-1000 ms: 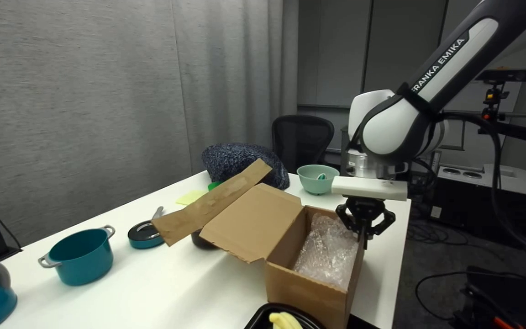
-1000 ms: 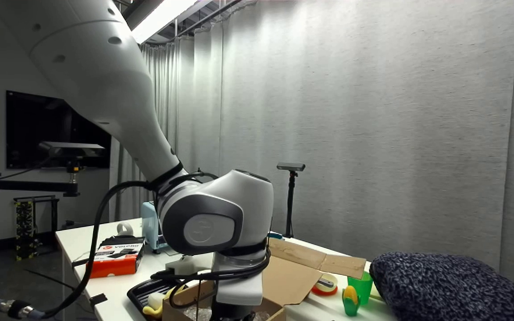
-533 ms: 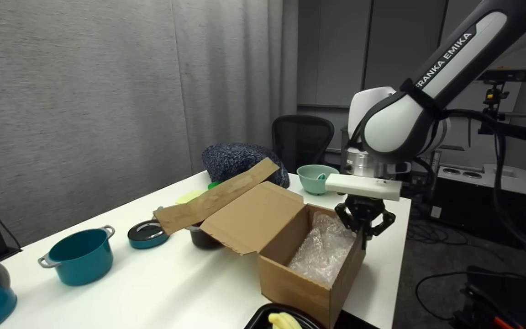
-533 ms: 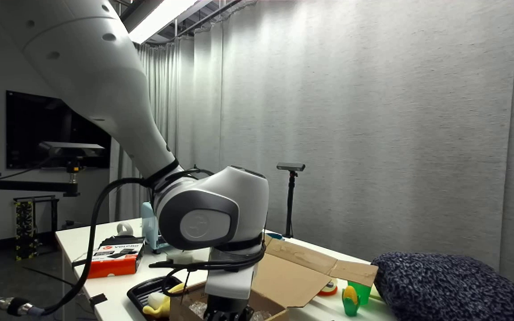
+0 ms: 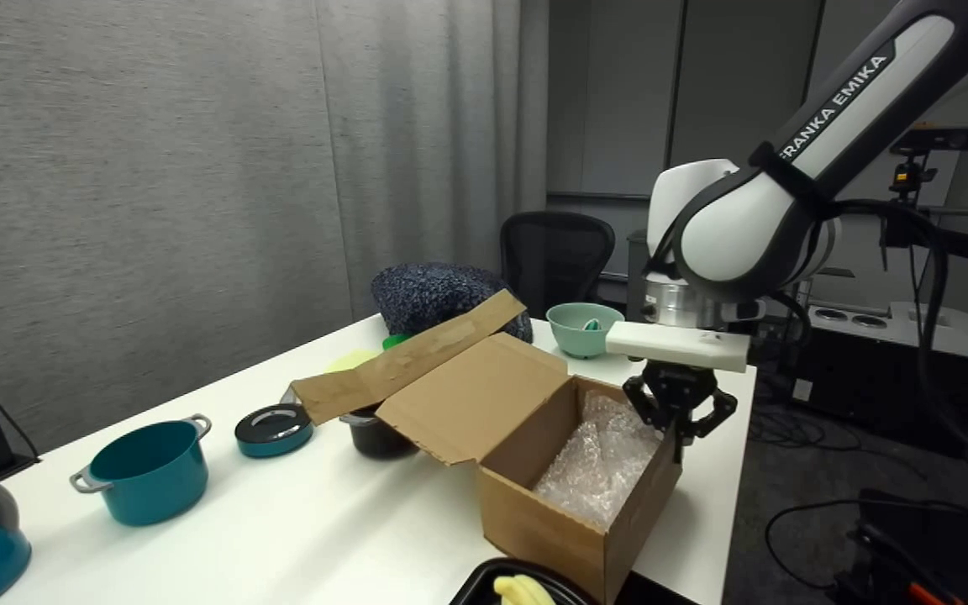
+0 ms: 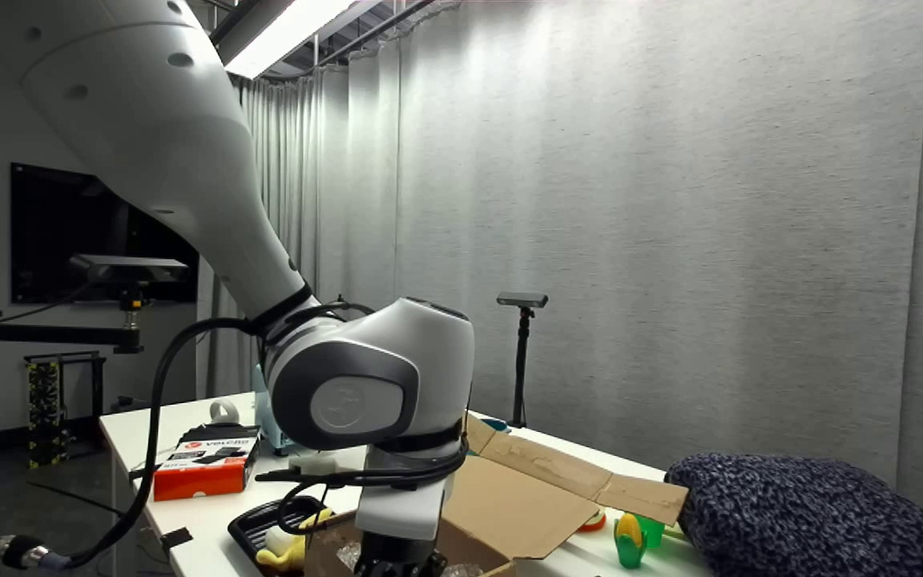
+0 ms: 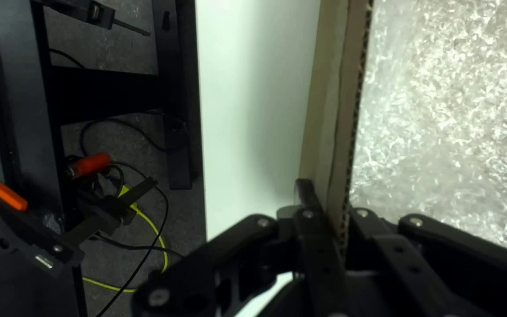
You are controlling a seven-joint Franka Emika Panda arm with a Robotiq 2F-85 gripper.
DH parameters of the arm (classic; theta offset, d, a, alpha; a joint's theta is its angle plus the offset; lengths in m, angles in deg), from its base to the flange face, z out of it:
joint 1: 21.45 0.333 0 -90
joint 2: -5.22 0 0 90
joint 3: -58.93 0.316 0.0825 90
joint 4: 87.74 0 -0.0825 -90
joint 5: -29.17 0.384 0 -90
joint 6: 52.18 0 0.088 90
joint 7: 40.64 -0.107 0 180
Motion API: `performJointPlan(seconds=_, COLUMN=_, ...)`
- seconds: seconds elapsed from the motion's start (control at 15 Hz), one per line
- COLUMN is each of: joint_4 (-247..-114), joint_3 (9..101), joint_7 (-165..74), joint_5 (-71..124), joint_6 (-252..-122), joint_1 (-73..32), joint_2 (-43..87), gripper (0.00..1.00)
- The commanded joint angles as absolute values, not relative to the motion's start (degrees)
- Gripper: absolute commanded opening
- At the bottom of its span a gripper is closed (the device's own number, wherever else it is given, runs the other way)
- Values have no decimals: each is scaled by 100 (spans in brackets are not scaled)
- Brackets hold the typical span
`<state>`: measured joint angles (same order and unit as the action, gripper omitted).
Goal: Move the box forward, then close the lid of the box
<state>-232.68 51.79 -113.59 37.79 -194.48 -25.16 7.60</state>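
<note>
1. The box [image 5: 541,525] stands on the table [image 5: 282,538] near an edge, its lid [image 5: 480,395] folded back and leaning out over the black pot [image 5: 379,439].
2. Your gripper [image 7: 332,202] has the wall [image 7: 346,114] opposite the hinge: fingers narrow, one outside, one inside by the bubble wrap [image 7: 442,132], cardboard pinched between them.
3. Expect a light box; only bubble wrap shows inside, though whatever lies under it is hidden. It should slide easily, so go gently or it may overrun.
4. The wall is thin corrugated board, probably stiff lengthwise but likely to bow or crease if you pull sideways. Your hold looks to be toward the end away from the tray [image 6: 261,517], so the box may swing; nearer the middle should track straighter.
5. Mind that tray, just beside the box; you cannot tell from here whether they touch.
6. For the lid, don't pinch the flap [image 5: 408,357]: it would probably bend at its crease. Lift from under the broad panel instead, near its middle, then push it over.
</note>
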Motion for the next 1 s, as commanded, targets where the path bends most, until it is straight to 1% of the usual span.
performJointPlan(seconds=0.0, joint_4=-23300, joint_3=5345, joint_7=-11465, joint_5=3856, joint_6=-19363, joint_1=-2436, joint_2=618, gripper=36)
performJointPlan(seconds=0.13, joint_4=-23228, joint_3=5416, joint_7=-11419, joint_5=3767, joint_6=-19265, joint_1=-2414, joint_2=586, gripper=50)
performJointPlan(seconds=0.2, joint_4=-23157, joint_3=5468, joint_7=-11281, joint_5=3815, joint_6=-19136, joint_1=-2400, joint_2=573, gripper=58)
performJointPlan(seconds=0.33, joint_4=-23013, joint_3=5538, joint_7=-11199, joint_5=3717, joint_6=-18922, joint_1=-2377, joint_2=529, gripper=72)
performJointPlan(seconds=0.53, joint_4=-22713, joint_3=5569, joint_7=-11341, joint_5=3181, joint_6=-18689, joint_1=-2372, joint_2=448, gripper=95)
performJointPlan(seconds=0.6, joint_4=-22594, joint_3=5571, joint_7=-11353, joint_5=2997, joint_6=-18660, joint_1=-2385, joint_2=417, gripper=99)
performJointPlan(seconds=0.67, joint_4=-22454, joint_3=5560, joint_7=-11391, joint_5=2758, joint_6=-18710, joint_1=-2408, joint_2=421, gripper=100)
performJointPlan(seconds=0.93, joint_4=-21737, joint_3=5594, joint_7=-11354, joint_5=1995, joint_6=-18828, joint_1=-2412, joint_2=452, gripper=100)
